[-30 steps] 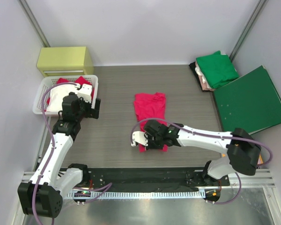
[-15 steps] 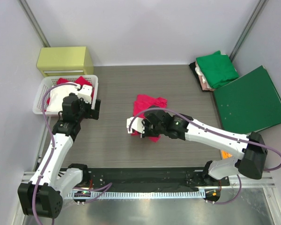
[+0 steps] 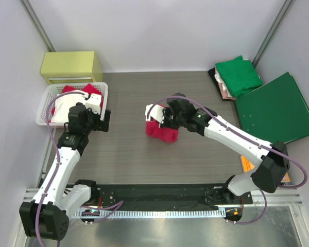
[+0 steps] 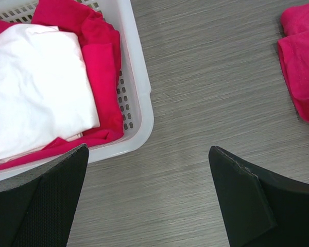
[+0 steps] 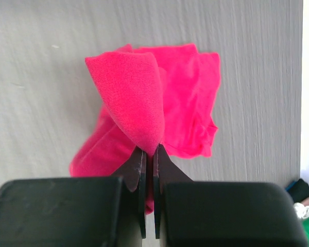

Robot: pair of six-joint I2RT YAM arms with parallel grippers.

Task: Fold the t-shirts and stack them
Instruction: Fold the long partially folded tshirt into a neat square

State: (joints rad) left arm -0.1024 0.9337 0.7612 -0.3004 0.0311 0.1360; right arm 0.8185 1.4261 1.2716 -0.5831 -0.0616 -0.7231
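Note:
A bright pinkish-red t-shirt (image 3: 162,131) lies bunched at the table's middle. My right gripper (image 3: 159,116) is shut on a fold of it and holds that fold up over the rest; the wrist view shows the cloth (image 5: 139,108) pinched between the jaws. Its edge also shows in the left wrist view (image 4: 301,77). My left gripper (image 4: 147,195) is open and empty over bare table beside the white basket (image 3: 44,105). A green t-shirt (image 3: 239,74) lies on a pale one (image 3: 225,91) at the back right.
The basket (image 4: 139,103) holds red and white cloth (image 4: 36,87). A yellow-green box (image 3: 71,66) stands behind it. A flat dark-green folder (image 3: 275,110) lies at the right. An orange item (image 3: 247,165) lies at the right front, by the right arm.
My right gripper has carried the near edge of the red t-shirt away from me and up, over the far half. The shirt now lies doubled and bunched. The left arm has not moved.

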